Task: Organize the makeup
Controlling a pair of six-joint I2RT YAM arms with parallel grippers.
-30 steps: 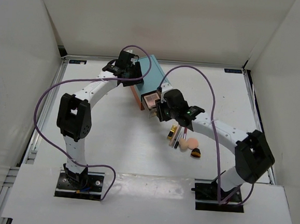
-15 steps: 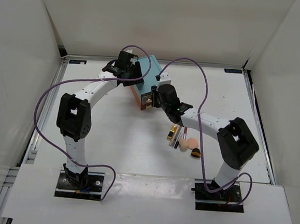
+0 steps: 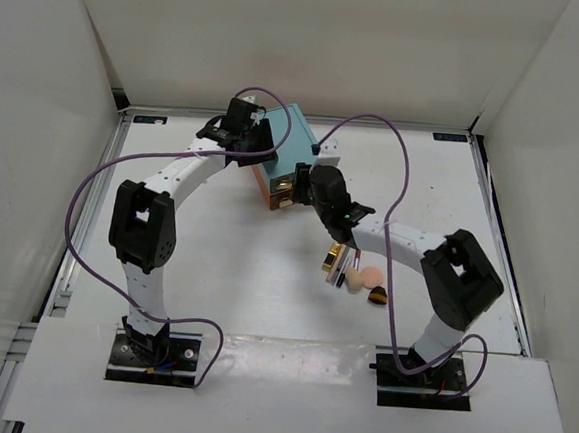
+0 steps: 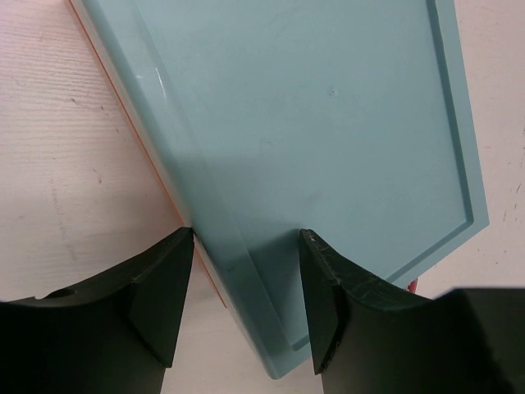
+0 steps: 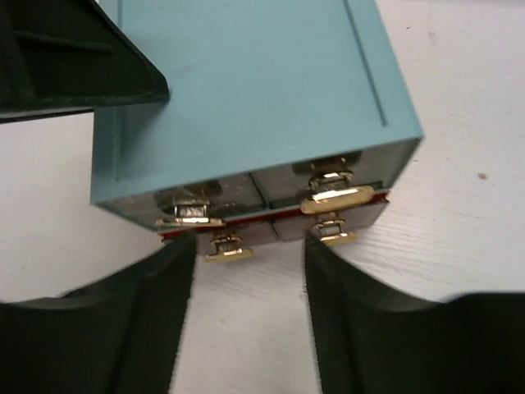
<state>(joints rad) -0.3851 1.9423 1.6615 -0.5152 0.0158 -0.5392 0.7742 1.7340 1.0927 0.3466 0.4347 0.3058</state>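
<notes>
Teal drawer box: smooth, satin-finished top, likely plastic, faint sheen and a small surface mark. Drawer fronts, centre of the right wrist view: dark and glossy, reflective. Handles: polished gold-coloured metal with bright highlights. Table: matt white with a fine wood-like grain, lightly scuffed. Left gripper and right gripper: matt black moulded fingers, slightly textured. Gold lipstick tube: shiny metallic. Peach sponge: soft, matt.

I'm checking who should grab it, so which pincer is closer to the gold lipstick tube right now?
Right. The right pincer is at the drawer front of the teal drawer box, just up-left of the gold lipstick tube. The left pincer grips the box's far side, farther away.
</notes>
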